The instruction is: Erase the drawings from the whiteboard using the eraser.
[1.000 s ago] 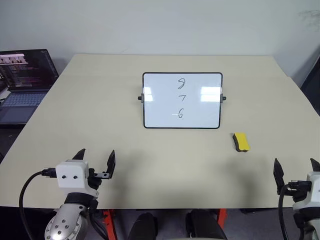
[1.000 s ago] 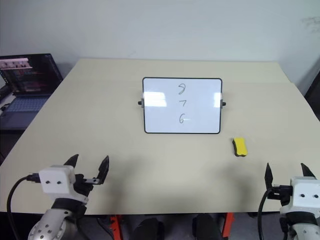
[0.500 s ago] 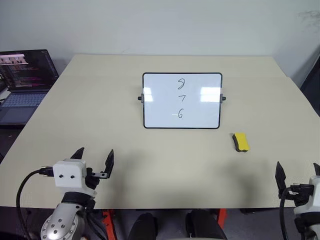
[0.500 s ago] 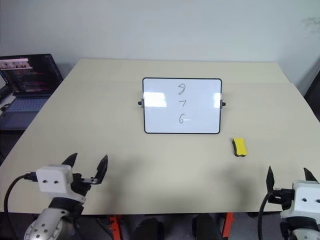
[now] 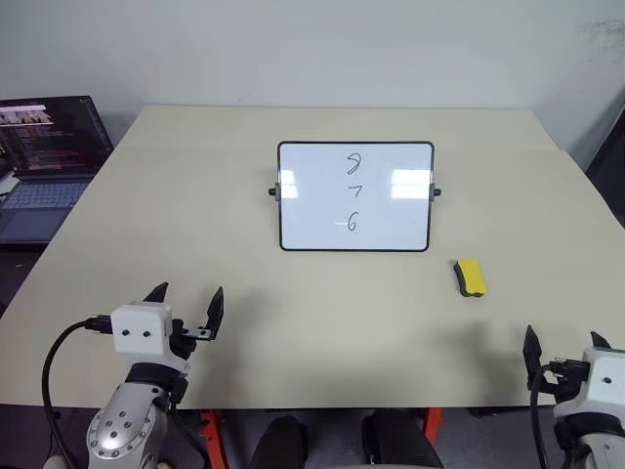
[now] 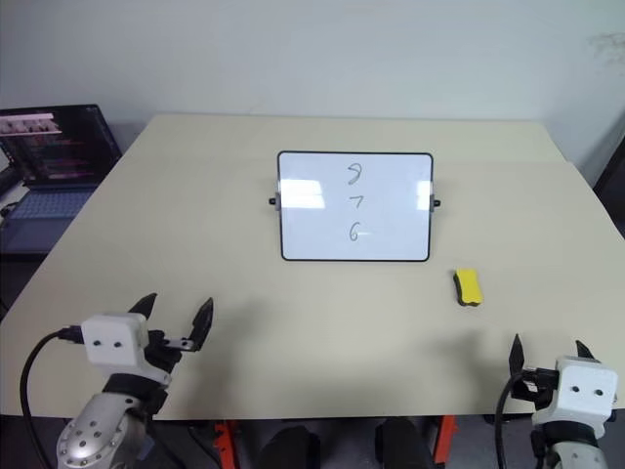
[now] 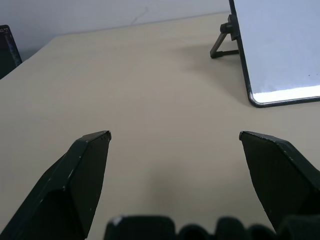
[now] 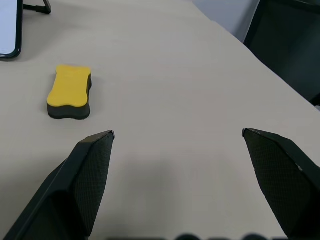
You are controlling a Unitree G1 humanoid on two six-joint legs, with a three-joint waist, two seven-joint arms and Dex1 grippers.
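The whiteboard [image 5: 391, 210] stands propped upright in the middle of the beige table [image 5: 195, 215]. The drawings [image 5: 354, 191], three black digits in a column, sit at its centre. The yellow eraser [image 5: 471, 277] with a black underside lies flat on the table to the right of the board and a little nearer to me; the right wrist view shows the eraser [image 8: 69, 91] too. My left gripper [image 5: 186, 308] hovers open and empty at the near left edge. My right gripper [image 5: 562, 348] is open and empty at the near right edge, short of the eraser.
An open laptop [image 5: 44, 156] sits beside the table's far left. A dark chair [image 8: 287, 45] stands past the table's right edge. The whiteboard's stand [image 7: 225, 42] props it from behind.
My right gripper has sunk lower at the near right edge, jaws still open. The left gripper has stayed about where it was. The board and the eraser have not moved.
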